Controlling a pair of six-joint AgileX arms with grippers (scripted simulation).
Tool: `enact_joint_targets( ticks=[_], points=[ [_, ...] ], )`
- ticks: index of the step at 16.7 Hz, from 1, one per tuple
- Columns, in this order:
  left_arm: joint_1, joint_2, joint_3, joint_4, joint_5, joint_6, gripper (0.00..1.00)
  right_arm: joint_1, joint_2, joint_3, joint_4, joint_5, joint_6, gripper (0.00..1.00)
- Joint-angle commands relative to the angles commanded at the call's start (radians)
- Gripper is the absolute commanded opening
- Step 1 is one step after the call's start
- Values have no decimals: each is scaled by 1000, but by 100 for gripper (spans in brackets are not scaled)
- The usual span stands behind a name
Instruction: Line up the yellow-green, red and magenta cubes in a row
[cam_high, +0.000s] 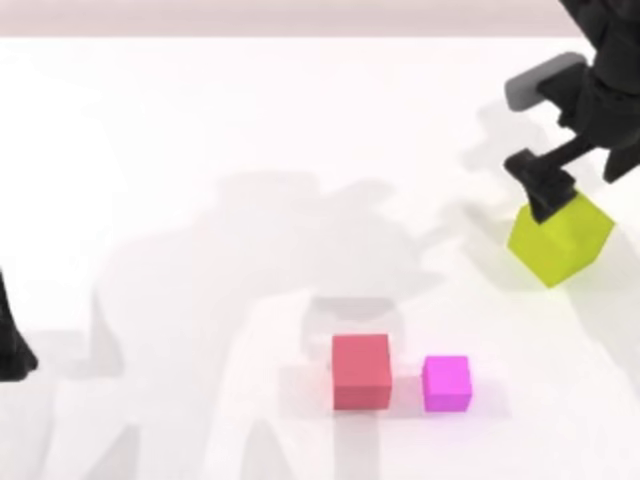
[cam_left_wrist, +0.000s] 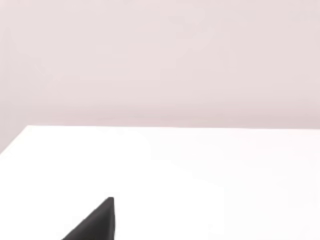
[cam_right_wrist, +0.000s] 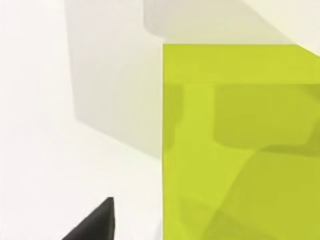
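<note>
The right gripper (cam_high: 552, 205) sits on top of the yellow-green cube (cam_high: 565, 243), far to the right on the tabletop (cam_high: 200, 150). I cannot tell if its fingers pinch it. The cube is turned crooked, well apart from the others. The red cube (cam_high: 361, 371) and magenta cube (cam_high: 446, 383) already sit side by side near the front, so the big one probably goes next to them. The left arm (cam_high: 12, 345) rests at the left edge.

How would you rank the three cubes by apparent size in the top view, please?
1. yellow-green cube, under the right gripper; it sits turned, which may exaggerate its spread.
2. red cube.
3. magenta cube, beside the red one with a small gap.
</note>
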Motion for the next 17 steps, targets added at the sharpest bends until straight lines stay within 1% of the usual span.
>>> enact_joint_targets(
  ticks=[6,8,13,17],
  points=[
    [0,0,0,0,0,0,100,-3,2,-18,19,0,-1,100],
    [0,0,0,0,0,0,100,-1,17,-63,77,0,-1,100],
    [0,0,0,0,0,0,100,1,77,-202,285,1,3,100],
    [0,0,0,0,0,0,100,2,89,-224,313,1,3,100]
  ],
)
